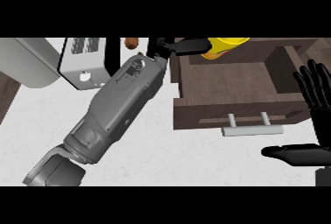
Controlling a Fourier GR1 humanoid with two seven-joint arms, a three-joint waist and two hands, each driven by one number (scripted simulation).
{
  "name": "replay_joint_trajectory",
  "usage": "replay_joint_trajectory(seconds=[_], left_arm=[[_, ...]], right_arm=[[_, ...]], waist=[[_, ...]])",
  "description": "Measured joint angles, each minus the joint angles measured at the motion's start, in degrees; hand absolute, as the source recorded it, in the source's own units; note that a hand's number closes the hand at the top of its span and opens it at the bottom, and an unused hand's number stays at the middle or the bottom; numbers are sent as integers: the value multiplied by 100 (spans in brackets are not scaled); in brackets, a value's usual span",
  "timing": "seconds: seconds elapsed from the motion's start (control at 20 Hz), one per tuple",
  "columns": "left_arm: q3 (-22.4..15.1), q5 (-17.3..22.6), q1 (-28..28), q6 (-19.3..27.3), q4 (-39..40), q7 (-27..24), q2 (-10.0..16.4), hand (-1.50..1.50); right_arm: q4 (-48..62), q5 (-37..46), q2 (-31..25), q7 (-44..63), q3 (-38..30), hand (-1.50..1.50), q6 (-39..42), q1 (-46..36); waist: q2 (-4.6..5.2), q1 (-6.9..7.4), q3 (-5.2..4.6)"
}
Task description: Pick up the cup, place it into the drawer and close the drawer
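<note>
A yellow cup (222,47) is at the top of the head view, tilted, over the far edge of the open dark-wood drawer (226,83). My left hand (184,45) is shut on the cup, its black fingers wrapped round the cup's left side; its grey forearm stretches diagonally from the lower left. The drawer's inside shows bare, and its pale bar handle (252,130) sticks out toward me. My right hand (315,94) rests open at the right edge, fingers up, thumb pointing left, beside the drawer's right wall.
A white boxy appliance (84,61) and a pale grey block (32,61) stand at the upper left on the white counter (168,157). A small brown object (131,43) lies at the top to the right of the appliance.
</note>
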Motion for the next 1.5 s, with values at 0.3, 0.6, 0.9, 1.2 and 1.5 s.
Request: replay_joint_trajectory(seconds=[0.3,0.6,0.9,1.2,1.5], left_arm=[[-675,345,-136,316,461,13,1,150],[-1421,504,-212,459,751,232,1,-150],[-2066,615,-288,758,856,592,3,-150],[-2332,831,-142,1114,646,283,1,-150],[-2262,1181,-131,1255,301,-171,-1,-150]], right_arm=[[-164,-73,-15,157,36,-150,30,-70],[-56,-93,-47,49,4,-150,96,-77],[-34,-99,-41,23,46,-150,127,-140],[-87,-442,-37,140,-11,-150,265,-170],[-232,-1076,-58,346,60,150,668,-154]], waist=[[16,-106,1],[45,-191,3],[62,-280,4],[58,-256,1],[32,-174,-1]])
